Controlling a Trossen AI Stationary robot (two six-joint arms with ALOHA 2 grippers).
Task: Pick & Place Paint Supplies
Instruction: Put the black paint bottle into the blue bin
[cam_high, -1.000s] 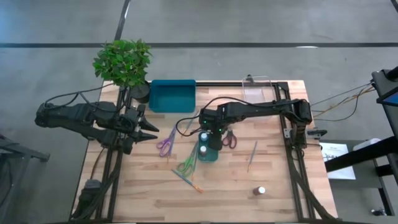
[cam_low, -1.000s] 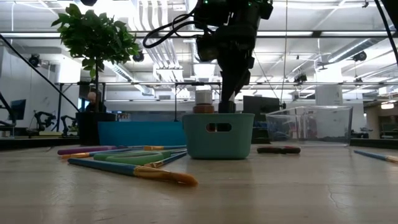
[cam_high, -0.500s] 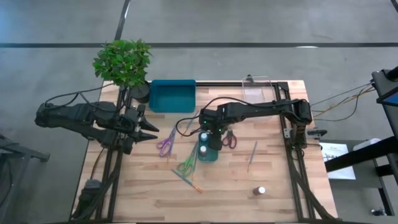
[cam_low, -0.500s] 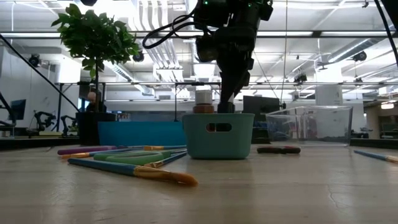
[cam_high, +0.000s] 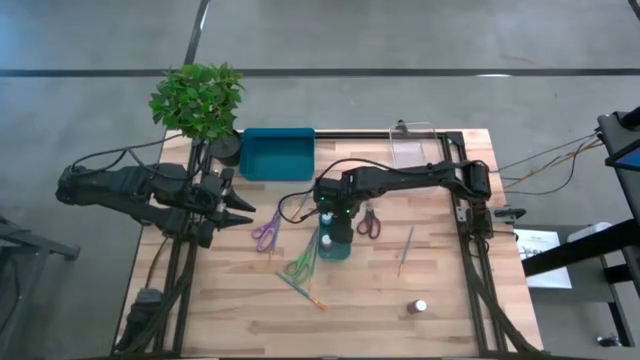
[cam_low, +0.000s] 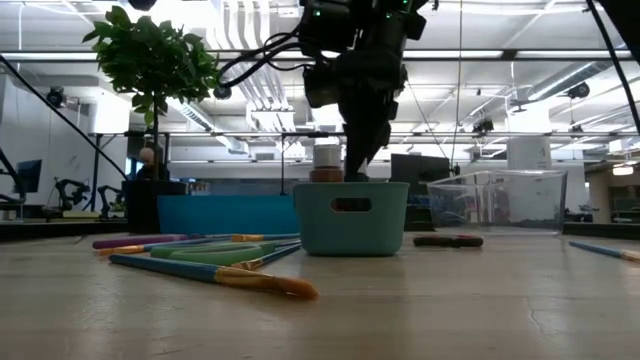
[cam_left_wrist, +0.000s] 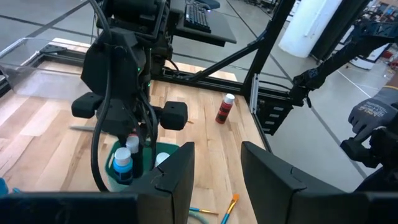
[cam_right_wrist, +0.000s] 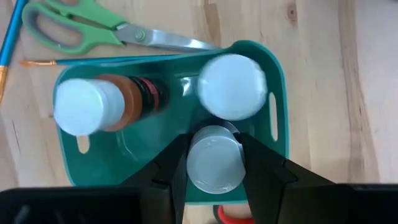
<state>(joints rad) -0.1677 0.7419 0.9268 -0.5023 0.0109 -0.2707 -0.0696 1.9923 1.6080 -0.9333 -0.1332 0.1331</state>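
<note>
Gripping white-capped pot (cam_right_wrist: 214, 158) over teal tray (cam_right_wrist: 277, 118)

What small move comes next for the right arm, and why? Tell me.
Probably open the right end effector and lift clear. Its fingers flank a white-capped pot that already sits inside the small teal tray beside two other pots, so the placing looks done. One pot is left on the table to fetch afterwards.

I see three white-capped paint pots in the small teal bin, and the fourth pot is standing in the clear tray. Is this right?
Not quite. The small teal bin does hold three pots, but the high view shows the fourth pot standing on the bare wooden table, not in the clear tray.
</note>
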